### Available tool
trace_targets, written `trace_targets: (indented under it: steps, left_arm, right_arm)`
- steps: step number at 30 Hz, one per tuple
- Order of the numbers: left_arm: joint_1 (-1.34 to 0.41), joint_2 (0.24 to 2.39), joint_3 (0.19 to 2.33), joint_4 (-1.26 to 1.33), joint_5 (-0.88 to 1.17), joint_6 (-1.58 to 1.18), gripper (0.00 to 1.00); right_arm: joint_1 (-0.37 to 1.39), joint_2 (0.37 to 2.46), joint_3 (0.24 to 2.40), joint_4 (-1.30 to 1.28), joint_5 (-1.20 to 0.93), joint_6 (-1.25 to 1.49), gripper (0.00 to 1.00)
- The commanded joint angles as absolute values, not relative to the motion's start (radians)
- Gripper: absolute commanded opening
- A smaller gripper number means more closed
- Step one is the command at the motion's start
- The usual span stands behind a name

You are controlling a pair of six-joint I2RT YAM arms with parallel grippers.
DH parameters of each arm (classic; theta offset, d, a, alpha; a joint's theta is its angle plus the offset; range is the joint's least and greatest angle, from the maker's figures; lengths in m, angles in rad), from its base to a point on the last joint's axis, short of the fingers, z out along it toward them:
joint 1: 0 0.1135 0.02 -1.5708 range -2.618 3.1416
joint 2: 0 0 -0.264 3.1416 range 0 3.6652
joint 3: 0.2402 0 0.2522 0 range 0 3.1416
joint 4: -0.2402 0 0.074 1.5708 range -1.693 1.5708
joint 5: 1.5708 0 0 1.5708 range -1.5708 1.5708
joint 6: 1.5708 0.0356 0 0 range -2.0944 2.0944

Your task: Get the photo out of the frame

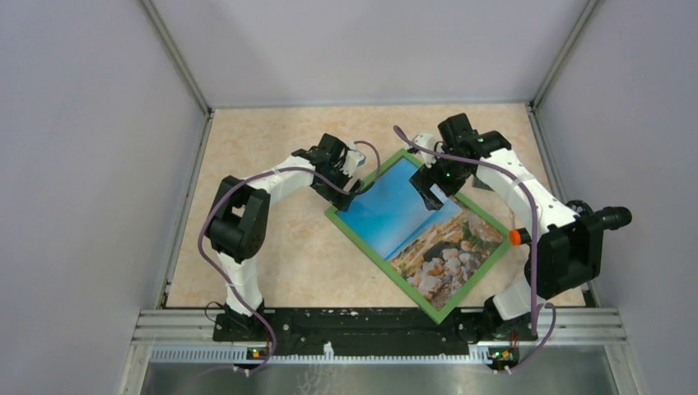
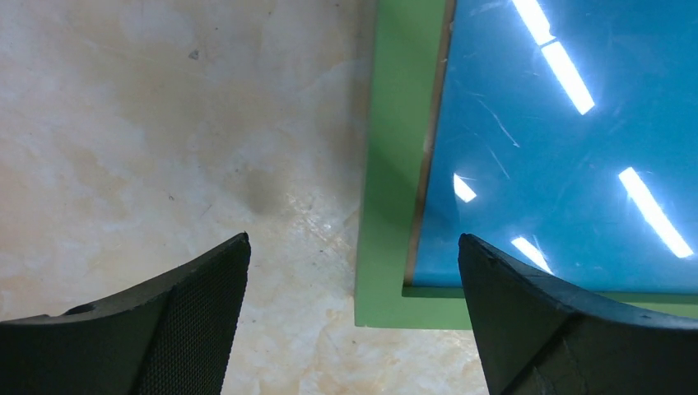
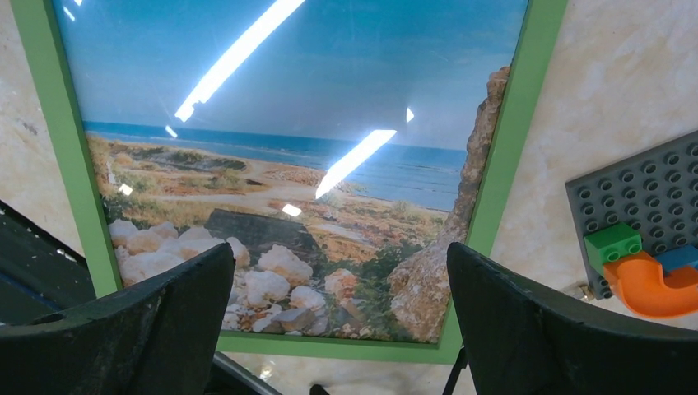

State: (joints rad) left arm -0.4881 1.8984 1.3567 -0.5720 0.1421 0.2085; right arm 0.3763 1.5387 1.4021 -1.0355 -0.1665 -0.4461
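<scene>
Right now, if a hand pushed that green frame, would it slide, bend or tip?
The frame lies flat on the smooth table, so it would probably slide, not tip. Its straight edges suggest stiffness. The front over the photo mirrors bright streaks of light, so it is likely slick, perhaps breakable glazing.

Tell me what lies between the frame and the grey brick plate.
Nothing: only bare table separates the frame from the brick plate, seen in the right wrist view.

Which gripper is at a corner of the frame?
The left gripper: its open jaws straddle a green corner of the frame, while the right gripper hangs over the photo itself.
</scene>
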Motion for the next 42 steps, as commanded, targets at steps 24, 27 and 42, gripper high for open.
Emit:
trace_targets:
  steps: [24,27,42]
  left_arm:
    - [-0.138,2.292,2.103,-0.780,0.153,0.508,0.99]
    - [-0.138,2.253,2.122,-0.801,0.203,0.480,0.99]
    - [0.006,1.793,1.499,-0.681,0.427,0.249,0.99]
  right_arm:
    - [0.313,1.605,1.396,-0.997,-0.348,-0.447,0.99]
    - [0.313,1.650,1.434,-0.977,-0.372,-0.425,0.99]
    - [0.314,2.045,1.755,-0.824,-0.334,-0.292,0.99]
